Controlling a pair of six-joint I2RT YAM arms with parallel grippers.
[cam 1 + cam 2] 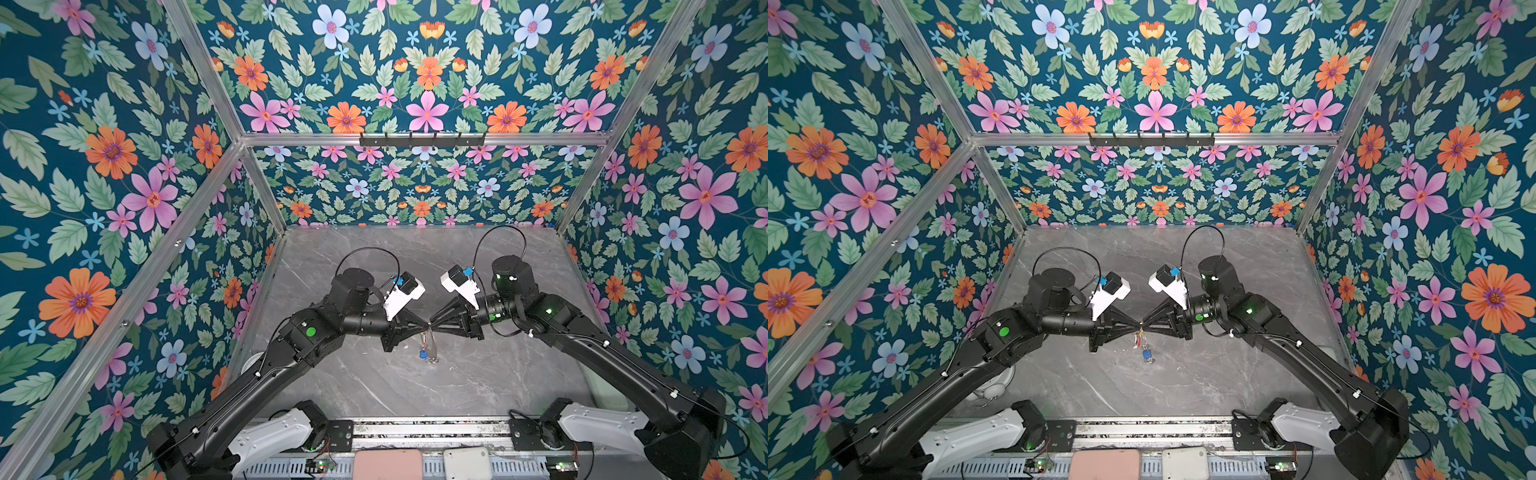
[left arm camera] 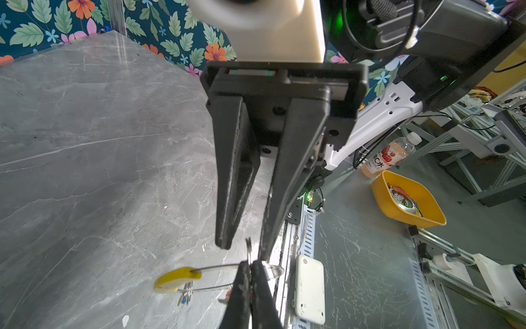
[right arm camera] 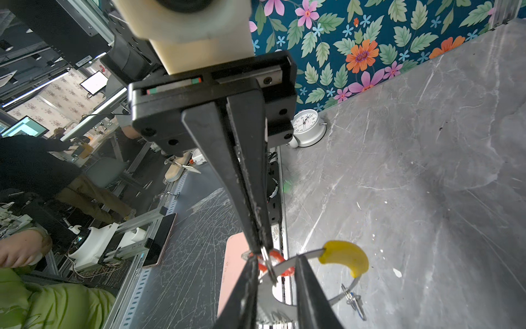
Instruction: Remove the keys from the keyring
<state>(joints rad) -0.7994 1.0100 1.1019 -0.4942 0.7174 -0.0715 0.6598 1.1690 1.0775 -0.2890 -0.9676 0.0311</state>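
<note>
Grey marble-look table [image 1: 415, 395], two black arms [image 1: 266, 365] meeting tip to tip above its middle. The left gripper [image 3: 260, 249] has its jaws pressed together on the small silver loop [image 3: 269, 265] of the red key [image 3: 277, 256]. The right gripper [image 2: 246, 247] faces it w/ jaws part apart, straddling the band of the keyring [image 3: 284, 267] but not pinching it, as far as I can see. The keyring hangs btwn and just below the tips and seems clear of the table. The blue key [image 1: 1147, 354] dangles lowest.

Risks, my read:
- The loop is thin, hard wire held right at the fingertips, so a sideways pull could twist it out & drop the whole bunch.
- If the right jaws come together off the band, they'd catch the red key or its loop instead, and both arms would tug one piece.
- The tips are nearly touching, so a small misjudged move = collision.
- Pulling w/o working the loop round its split would prob. just bend it.

Materials: the keyring is a thin, springy-looking grey metal hoop w/ a smooth, curved yellow plastic piece [image 3: 345, 257] on one arc. The keys' coloured parts are small, glossy plastic. The gripper fingers [image 2: 236, 171] are long, matte black wedges, scuffed on the inner faces.
</note>
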